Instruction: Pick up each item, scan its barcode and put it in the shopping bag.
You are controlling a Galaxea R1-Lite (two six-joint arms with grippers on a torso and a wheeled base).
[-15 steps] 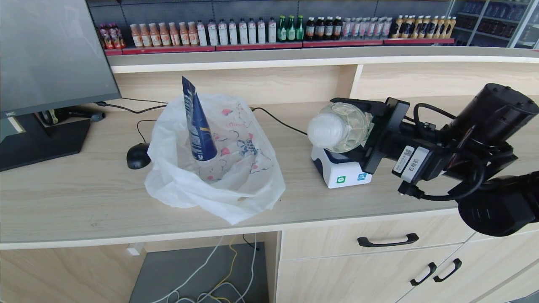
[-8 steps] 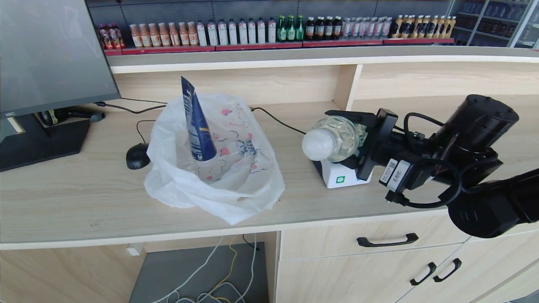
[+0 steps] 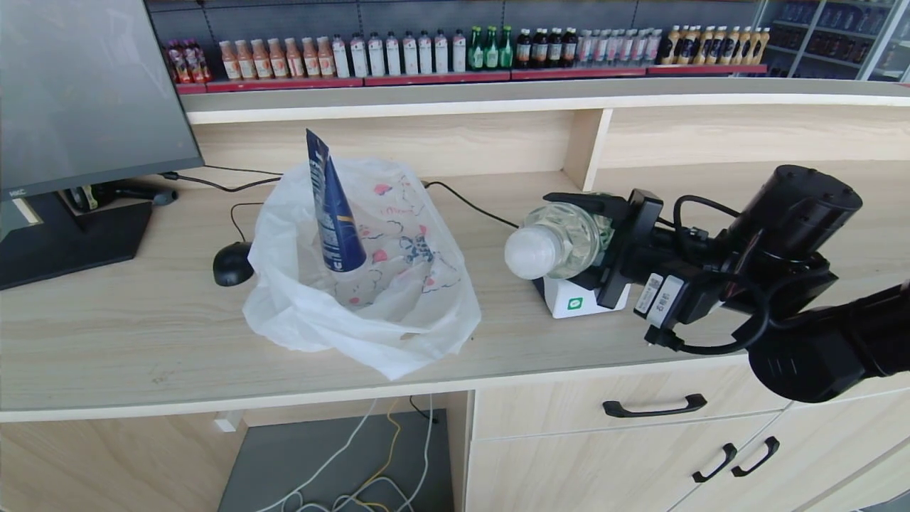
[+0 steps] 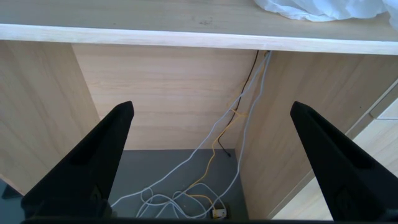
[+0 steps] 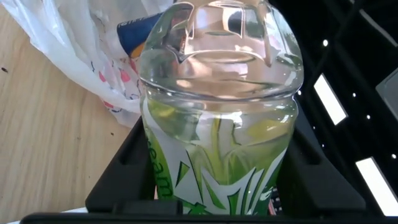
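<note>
Head view: clear plastic bottle (image 3: 551, 238) with a white cap, held sideways in the air, cap toward the shopping bag (image 3: 370, 313), pinched across its body by the right gripper (image 3: 583, 235). Directly beneath, a small white-and-blue barcode scanner (image 3: 579, 304) on the wooden counter (image 3: 142, 334). Further left, the white bag open on the counter, with a dark blue tube (image 3: 330, 213) upright inside. Black mouse (image 3: 233, 263) just beside the bag's left side, monitor (image 3: 85, 92) at the counter's left end. Right wrist view: green label around the bottle's body, bag beyond its cap end. Left wrist view: left gripper (image 4: 211, 109) out in front of the counter edge, fingers spread wide with nothing between, facing loose cables (image 4: 205, 186) in the opening under the counter.
</note>
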